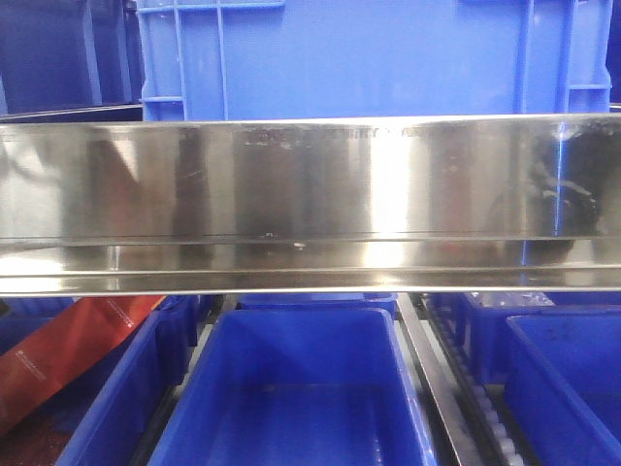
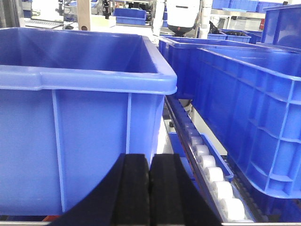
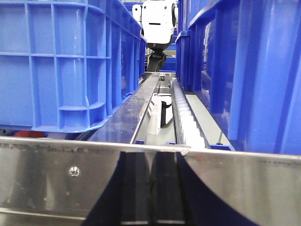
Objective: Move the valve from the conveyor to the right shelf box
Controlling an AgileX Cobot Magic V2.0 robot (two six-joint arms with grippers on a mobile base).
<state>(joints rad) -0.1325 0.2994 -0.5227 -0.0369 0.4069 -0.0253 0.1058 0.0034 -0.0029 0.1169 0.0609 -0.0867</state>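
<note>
The valve and the conveyor are out of view. My left gripper (image 2: 149,157) is shut, its black pads pressed together with nothing between them, just in front of the wall of a blue box (image 2: 84,75). My right gripper (image 3: 150,155) is also shut and empty, close against a steel shelf rail (image 3: 47,174). Blue shelf boxes fill every view; the front view shows one (image 1: 301,325) below the rail with an open, bare inside. I cannot tell which is the right shelf box.
A wide steel rail (image 1: 310,194) crosses the front view, with a large blue crate (image 1: 369,58) above it. A red-orange strip (image 1: 78,349) lies in the lower left box. White roller tracks (image 2: 211,174) (image 3: 186,120) run between the boxes.
</note>
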